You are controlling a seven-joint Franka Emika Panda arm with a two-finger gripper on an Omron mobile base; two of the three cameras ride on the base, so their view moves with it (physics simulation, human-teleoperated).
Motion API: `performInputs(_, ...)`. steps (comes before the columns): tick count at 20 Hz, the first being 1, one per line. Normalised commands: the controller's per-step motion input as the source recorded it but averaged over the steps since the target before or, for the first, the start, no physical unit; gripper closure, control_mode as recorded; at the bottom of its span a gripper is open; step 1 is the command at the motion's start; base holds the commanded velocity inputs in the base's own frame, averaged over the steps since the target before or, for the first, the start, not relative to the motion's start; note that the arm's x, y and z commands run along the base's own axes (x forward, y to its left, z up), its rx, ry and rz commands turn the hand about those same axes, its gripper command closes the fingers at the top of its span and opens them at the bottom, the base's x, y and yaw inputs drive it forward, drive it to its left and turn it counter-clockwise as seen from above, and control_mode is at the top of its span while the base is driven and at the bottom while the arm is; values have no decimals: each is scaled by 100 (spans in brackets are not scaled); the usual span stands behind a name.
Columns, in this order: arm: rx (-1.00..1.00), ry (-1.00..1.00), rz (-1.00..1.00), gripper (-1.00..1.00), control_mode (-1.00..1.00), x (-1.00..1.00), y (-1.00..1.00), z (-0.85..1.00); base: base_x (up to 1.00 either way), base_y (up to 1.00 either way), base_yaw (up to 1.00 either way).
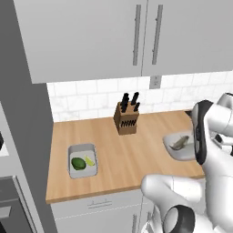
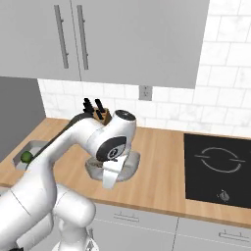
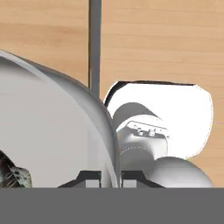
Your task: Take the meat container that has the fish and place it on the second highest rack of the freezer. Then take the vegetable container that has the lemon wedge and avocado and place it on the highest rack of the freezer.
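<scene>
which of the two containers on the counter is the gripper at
The container with the fish, on the counter's right side. The gripper is shut on its rim. The other container, holding the avocado and lemon wedge, sits untouched on the left.

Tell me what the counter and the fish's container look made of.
Counter: light wood, matte, with visible plank grain; possibly laminate. Fish container: pale grey, smooth, thin-walled with soft shading on its curved rim, so plastic or brushed metal; the render leaves it open.

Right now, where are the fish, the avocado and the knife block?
fish (image 1: 179,143), left base view, middle of its body.
avocado (image 1: 78,163), left base view, centre of the fruit.
knife block (image 1: 126,120), left base view, front of the wooden block.
</scene>
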Motion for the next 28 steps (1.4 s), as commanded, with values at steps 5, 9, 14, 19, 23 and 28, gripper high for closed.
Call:
performInputs(5,-5,-2,-3,100,-100,-66,75,19,0,0,0)
performInputs(9,1,-2,-5,100,-100,-42,41,58,0,0,0)
performInputs(14,3,-17,-1,100,-100,-31,36,48,0,0,0)
performInputs(19,1,-21,0,100,-100,-54,42,52,0,0,0)
performInputs(23,1,-9,-1,100,-100,-45,33,20,0,0,0)
performInputs(28,4,0,0,100,100,-3,3,0,0,0,0)
